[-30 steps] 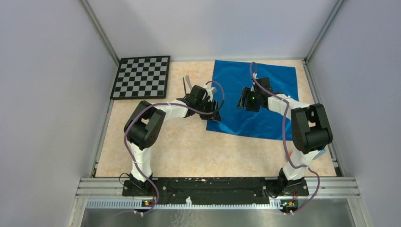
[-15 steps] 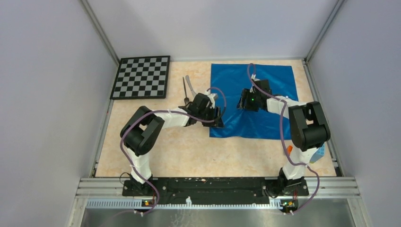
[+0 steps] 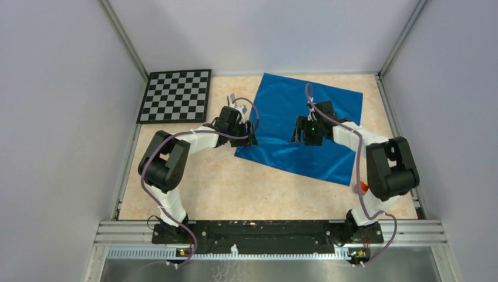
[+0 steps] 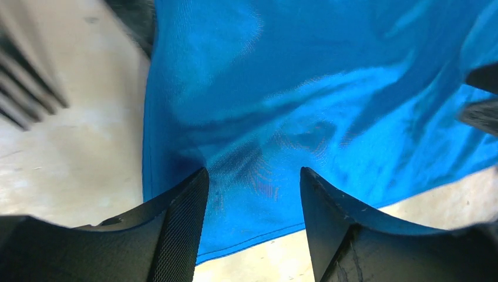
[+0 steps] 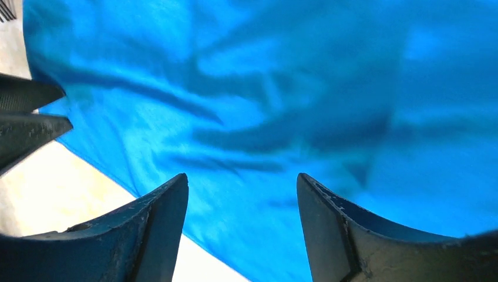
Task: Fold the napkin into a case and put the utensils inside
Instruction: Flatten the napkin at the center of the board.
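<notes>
Both pincers are letting go while the cloth is settling. Half a second back the napkin [image 3: 276, 111] was lying square to the table [image 3: 235, 188]. Now it is sitting turned clockwise, with its near-left corner drawn out toward nine o'clock and its near-right corner pointing toward five o'clock. It is lying as one open sheet, rippled but showing no fold, so I judge that the case is not yet begun and that this is a repositioning ahead of the first fold.

From its base at six o'clock, the left arm is bowing its elbow out toward nine o'clock and reaching in to the napkin's left edge. The left gripper [image 3: 245, 128] is hovering low there, its fingers [image 4: 176, 235] standing well apart with only flat cloth showing under the gap, nothing pinched. The right arm is folding its elbow out toward three o'clock and pointing its wrist back toward nine. The right gripper [image 3: 302, 130] is over the middle of the cloth, its fingers [image 5: 158, 235] spread wide and holding nothing.

Farther out, just beyond the left wrist at eleven o'clock, a pale sliver of the utensils [image 3: 234, 97] is showing on bare table beside the cloth. I cannot make out the fork. The checkerboard [image 3: 176, 96] is lying in the far corner at ten o'clock
</notes>
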Motion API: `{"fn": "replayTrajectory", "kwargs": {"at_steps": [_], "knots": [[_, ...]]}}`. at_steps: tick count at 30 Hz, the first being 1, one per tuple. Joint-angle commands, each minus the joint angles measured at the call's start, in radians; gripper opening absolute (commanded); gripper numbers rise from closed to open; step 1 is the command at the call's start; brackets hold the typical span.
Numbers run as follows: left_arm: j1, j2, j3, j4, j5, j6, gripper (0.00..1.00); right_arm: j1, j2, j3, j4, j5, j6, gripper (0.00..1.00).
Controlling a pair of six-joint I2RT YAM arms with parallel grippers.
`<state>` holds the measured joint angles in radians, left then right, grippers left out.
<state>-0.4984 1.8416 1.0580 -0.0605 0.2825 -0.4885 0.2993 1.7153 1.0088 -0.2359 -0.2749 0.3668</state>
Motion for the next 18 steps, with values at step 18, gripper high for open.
{"fn": "replayTrajectory", "kwargs": {"at_steps": [18], "knots": [[0.036, 0.039, -0.06, -0.174, -0.083, 0.022, 0.69, -0.296, -0.504, -0.277, -0.69, 0.428, 0.504, 0.56]]}}
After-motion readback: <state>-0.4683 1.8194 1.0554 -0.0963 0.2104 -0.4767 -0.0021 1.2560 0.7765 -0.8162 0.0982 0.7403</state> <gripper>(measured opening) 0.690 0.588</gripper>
